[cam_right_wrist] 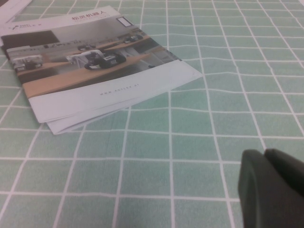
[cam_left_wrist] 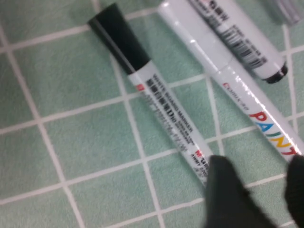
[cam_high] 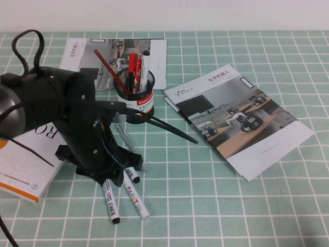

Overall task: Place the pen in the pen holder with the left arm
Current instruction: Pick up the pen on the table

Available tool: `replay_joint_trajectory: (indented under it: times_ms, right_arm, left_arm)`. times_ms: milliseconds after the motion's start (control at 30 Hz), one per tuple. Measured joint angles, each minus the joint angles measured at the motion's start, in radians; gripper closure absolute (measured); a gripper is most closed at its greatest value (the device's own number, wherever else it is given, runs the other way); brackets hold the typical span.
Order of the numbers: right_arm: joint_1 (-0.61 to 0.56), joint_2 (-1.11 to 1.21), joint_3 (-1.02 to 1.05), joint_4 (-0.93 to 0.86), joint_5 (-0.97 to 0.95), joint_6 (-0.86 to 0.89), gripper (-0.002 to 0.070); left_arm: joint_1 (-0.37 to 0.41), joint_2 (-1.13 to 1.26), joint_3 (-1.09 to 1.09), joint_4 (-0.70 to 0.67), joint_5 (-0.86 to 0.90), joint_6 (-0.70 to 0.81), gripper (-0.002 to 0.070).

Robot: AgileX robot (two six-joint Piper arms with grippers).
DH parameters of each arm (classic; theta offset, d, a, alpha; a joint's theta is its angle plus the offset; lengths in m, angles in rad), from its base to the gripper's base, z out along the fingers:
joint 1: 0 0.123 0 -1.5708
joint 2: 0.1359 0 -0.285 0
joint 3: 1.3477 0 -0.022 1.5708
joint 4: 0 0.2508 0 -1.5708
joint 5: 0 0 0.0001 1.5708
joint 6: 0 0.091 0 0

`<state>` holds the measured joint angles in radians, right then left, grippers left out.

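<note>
Two white markers with black print lie on the green checked cloth beside a white marker with coloured lettering [cam_left_wrist: 266, 126]. The nearer pen [cam_left_wrist: 164, 114] has its black cap [cam_left_wrist: 118, 40] pointing away from the fingers; in the high view it lies at the front [cam_high: 110, 201]. The second marker [cam_left_wrist: 242, 45] lies further off. My left gripper [cam_left_wrist: 259, 175] is open and empty, low over the cloth. One finger [cam_left_wrist: 228, 194] covers the pen's tail end. The left arm [cam_high: 77, 118] hides the gripper from above. The black mesh pen holder [cam_high: 135, 100] stands behind, holding several pens. My right gripper [cam_right_wrist: 270, 190] is shut, low over bare cloth.
A brochure [cam_high: 239, 118] lies right of the holder, another [cam_high: 110, 54] behind it, and a white book [cam_high: 23, 164] sits under the left arm. A slim grey pen [cam_high: 129, 146] lies beside the markers. A black cable [cam_high: 172, 128] runs past the holder's base.
</note>
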<state>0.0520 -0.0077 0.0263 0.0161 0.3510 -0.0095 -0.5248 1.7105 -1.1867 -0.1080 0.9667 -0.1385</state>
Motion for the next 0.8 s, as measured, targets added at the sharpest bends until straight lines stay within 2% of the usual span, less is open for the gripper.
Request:
replay_joint_trajectory:
  times_ms: [100, 167, 233, 400, 800]
  right_arm:
    - [0.000, 0.000, 0.000, 0.000, 0.000, 0.000, 0.0696]
    - [0.000, 0.000, 0.000, 0.000, 0.000, 0.000, 0.0696]
    - [0.000, 0.000, 0.000, 0.000, 0.000, 0.000, 0.0696]
    - [0.000, 0.000, 0.000, 0.000, 0.000, 0.000, 0.0696]
    - [0.000, 0.000, 0.000, 0.000, 0.000, 0.000, 0.0696]
  left_arm:
    - [0.007, -0.002, -0.002, 0.000, 0.003, -0.066, 0.0317]
    - [0.009, -0.002, -0.002, 0.013, 0.003, -0.150, 0.0284]
    - [0.009, -0.002, -0.002, 0.046, 0.003, -0.223, 0.0287]
    - [0.011, 0.024, -0.002, 0.116, 0.004, -0.364, 0.0363]
    - [0.011, 0.104, 0.000, 0.124, -0.017, -0.389, 0.0386]
